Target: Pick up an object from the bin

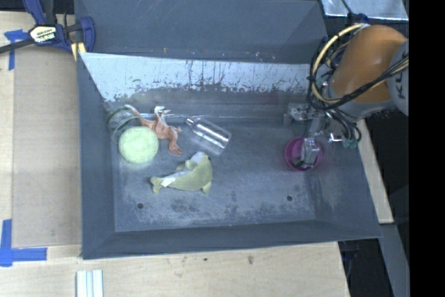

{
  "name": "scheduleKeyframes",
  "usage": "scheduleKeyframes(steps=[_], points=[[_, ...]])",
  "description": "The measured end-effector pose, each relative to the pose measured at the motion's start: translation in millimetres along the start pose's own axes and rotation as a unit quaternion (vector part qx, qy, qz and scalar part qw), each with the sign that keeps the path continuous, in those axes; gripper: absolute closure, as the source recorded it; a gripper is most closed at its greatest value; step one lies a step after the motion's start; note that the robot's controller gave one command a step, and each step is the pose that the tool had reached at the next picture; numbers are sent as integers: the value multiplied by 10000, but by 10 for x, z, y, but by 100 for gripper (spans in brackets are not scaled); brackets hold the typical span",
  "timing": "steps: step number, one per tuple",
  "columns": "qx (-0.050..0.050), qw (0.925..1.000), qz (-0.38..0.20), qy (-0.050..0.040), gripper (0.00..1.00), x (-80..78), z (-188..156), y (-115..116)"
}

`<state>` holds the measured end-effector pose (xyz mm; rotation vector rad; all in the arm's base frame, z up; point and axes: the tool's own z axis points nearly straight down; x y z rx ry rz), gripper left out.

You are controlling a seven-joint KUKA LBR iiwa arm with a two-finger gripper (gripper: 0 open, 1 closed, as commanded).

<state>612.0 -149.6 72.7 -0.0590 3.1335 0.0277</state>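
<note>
My gripper [309, 153] reaches down at the right side of the bin, its fingertips at a small magenta round object [295, 153]. The fingers sit on or in the right part of that object, and how far apart they stand is hidden by the gripper's own body. The magenta thing rests on the bin floor close to the right wall.
On the left lie a clear container with a pale green round lid [138, 144], a small orange-pink figure [165, 130], a clear plastic cup [208, 135] on its side and a yellow-green soft toy [188, 177]. The arm with its orange cover hangs over the right rim.
</note>
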Motion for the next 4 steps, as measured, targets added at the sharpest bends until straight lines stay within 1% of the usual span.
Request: scheduleKeyframes(steps=[1, 3, 4], points=[[-28, 9999, -115, -25, 100, -13, -24, 19], [-21, 9999, -121, -24, 100, -13, -25, 18], [12, 9999, -115, -17, 100, -14, -32, 17]])
